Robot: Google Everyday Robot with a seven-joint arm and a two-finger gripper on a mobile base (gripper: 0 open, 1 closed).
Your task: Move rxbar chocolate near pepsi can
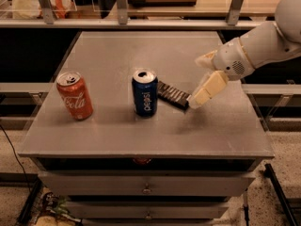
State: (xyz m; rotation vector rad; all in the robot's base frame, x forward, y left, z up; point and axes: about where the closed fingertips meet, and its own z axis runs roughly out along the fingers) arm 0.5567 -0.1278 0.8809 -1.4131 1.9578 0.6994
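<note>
The rxbar chocolate, a flat dark bar, lies on the grey table with its left end right beside the pepsi can. The pepsi can stands upright near the table's middle. My gripper comes in from the right on a white arm and sits low at the bar's right end, touching or almost touching it. It does not hold the bar.
An orange-red Coca-Cola can stands upright at the left of the table. Drawers sit below the table's front edge. A railing and a shelf with items run along the back.
</note>
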